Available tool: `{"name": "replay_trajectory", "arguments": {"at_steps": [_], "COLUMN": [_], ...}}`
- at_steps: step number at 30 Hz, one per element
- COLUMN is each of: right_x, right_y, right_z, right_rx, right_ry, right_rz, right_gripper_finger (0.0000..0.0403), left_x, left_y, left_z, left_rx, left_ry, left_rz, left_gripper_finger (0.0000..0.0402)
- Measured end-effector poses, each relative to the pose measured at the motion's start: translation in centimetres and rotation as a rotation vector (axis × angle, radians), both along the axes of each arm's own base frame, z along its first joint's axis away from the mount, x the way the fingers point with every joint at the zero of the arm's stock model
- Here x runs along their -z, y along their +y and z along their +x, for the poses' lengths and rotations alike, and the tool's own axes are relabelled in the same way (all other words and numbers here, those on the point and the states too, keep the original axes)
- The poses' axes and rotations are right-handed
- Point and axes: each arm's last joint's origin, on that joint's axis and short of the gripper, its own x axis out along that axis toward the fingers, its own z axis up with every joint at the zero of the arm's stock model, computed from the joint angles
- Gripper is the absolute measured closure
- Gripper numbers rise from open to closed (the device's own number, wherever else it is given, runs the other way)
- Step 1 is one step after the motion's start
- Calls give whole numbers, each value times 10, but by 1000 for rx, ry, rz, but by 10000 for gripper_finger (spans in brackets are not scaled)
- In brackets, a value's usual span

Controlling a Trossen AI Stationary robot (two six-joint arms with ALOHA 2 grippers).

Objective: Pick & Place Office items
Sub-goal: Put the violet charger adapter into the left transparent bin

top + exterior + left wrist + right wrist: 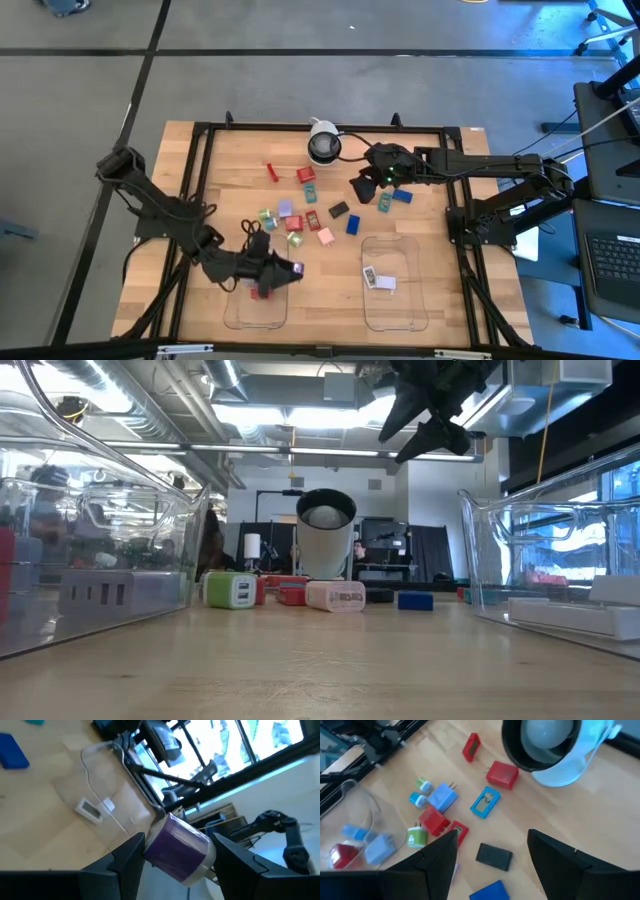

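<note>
The left arm reaches from the table's left edge toward the near middle, its left gripper (283, 270) tilted sideways with both fingers (125, 862) clamped on a lilac block (180, 847). The right arm stretches from the right edge across the far side, its right gripper (375, 180) held above the table with fingers (437, 857) spread apart, holding nothing.

Our left gripper (175, 857) clamps a lilac block (179, 849) between its fingers (125, 862). Beyond it we see a clear tray (102, 757) on the wooden surface (40, 810), holding a white piece (90, 810); a blue block (11, 751) lies apart.
</note>
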Motion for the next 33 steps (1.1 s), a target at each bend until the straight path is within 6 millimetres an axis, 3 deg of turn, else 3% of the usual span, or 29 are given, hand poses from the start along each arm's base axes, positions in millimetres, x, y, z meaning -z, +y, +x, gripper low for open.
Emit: {"name": "replay_trajectory", "arguments": {"at_steps": [9,18,28,33], "right_x": [0,0,0,0], "right_y": [2,2,2,2], "right_z": [0,0,0,0], "right_rx": [-67,-69,-70,-68], "right_ry": [2,3,2,2], "right_rz": [24,25,23,21], "right_gripper_finger": [159,159,159,159], "left_x": [-16,-25,19,37], "left_y": [-32,-34,-30,-34], "left_z": [23,24,12,18], "left_rx": [79,44,-23,21], "left_ry": [198,609,1111,1224], "left_rz": [109,170,110,103], "left_gripper_finger": [203,201,200,200]}}
